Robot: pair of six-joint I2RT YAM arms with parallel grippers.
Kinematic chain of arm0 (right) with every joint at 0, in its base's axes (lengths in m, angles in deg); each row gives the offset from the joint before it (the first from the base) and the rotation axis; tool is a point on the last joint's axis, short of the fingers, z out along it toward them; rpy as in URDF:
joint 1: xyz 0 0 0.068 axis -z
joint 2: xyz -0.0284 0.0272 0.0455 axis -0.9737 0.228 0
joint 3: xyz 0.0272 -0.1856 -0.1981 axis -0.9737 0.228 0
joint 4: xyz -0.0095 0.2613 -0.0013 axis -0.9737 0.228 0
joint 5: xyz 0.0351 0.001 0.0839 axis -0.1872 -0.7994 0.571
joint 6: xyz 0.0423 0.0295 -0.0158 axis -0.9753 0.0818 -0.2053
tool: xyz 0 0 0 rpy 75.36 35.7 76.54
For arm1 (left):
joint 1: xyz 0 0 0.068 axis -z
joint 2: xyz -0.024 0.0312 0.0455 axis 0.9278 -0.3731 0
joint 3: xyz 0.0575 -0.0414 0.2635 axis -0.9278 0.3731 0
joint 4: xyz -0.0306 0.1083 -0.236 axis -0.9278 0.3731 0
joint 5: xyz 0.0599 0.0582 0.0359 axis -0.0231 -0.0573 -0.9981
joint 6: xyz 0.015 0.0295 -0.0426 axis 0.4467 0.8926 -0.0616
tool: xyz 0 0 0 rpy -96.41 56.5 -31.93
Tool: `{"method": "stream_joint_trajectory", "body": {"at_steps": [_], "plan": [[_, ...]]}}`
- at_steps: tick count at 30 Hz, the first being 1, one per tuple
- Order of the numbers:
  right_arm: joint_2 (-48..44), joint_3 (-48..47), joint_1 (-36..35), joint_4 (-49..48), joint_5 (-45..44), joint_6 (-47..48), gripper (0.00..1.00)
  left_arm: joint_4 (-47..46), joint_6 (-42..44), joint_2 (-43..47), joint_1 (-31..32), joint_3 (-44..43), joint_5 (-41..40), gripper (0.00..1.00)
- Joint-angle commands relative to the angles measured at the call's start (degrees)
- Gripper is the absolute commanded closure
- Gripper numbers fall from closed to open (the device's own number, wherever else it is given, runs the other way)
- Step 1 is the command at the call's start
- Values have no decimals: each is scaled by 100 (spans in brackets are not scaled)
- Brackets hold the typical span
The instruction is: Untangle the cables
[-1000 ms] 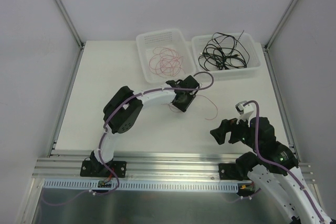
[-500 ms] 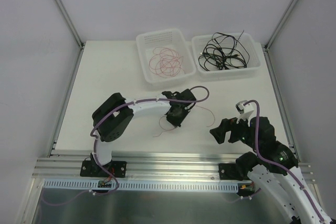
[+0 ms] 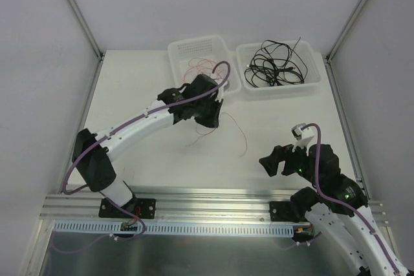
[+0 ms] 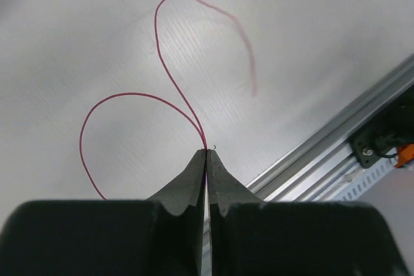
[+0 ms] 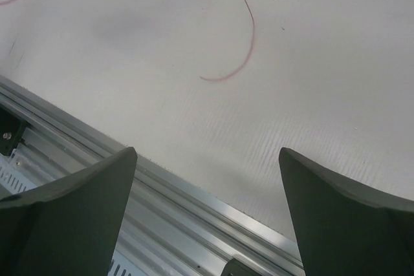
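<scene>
My left gripper [image 4: 207, 152] is shut on a thin red cable [image 4: 160, 42], pinched at the fingertips. The cable hangs from them in two loops above the table. From the top view, the left gripper [image 3: 209, 119] sits just in front of the left basket, and the red cable [image 3: 239, 135] trails down to the right. More red cables [image 3: 202, 66] lie coiled in the left basket. Tangled black cables [image 3: 275, 64] fill the right basket. My right gripper [image 3: 274, 163] stands open near the front right, nothing between its fingers; the red cable's tail [image 5: 250, 30] lies ahead of it.
Two white baskets [image 3: 184, 46] [image 3: 310, 82] stand side by side at the back of the white table [image 3: 142, 88]. An aluminium rail [image 3: 207, 201] runs along the near edge. Frame posts rise at the back corners.
The left gripper closed on the red cable at mid-table, then rose well above the table, carrying it. The right arm has not moved.
</scene>
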Motion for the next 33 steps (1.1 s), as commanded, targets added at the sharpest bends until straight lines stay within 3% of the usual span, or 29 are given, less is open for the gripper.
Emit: {"method": "stream_joint_trajectory", "body": {"at_steps": [1, 6, 13, 22, 33], "plan": [[-116, -116, -37, -97, -204, -95, 3, 51, 134, 508, -164, -694, 440, 100], [-326, -98, -37, -105, -371, -95, 3, 24, 178, 658, -813, -1504, 958, 100], [-239, -63, -29, -123, -354, -95, 3, 24, 309, 184, -1420, -3462, 1575, 100], [-151, -72, -29, -123, -354, -34, 3, -72, 670, -985, -2098, -4704, 459, 100], [-28, -19, -28, -114, -372, -42, 3, -503, 934, -2909, -2406, -4845, -324, 97]]}}
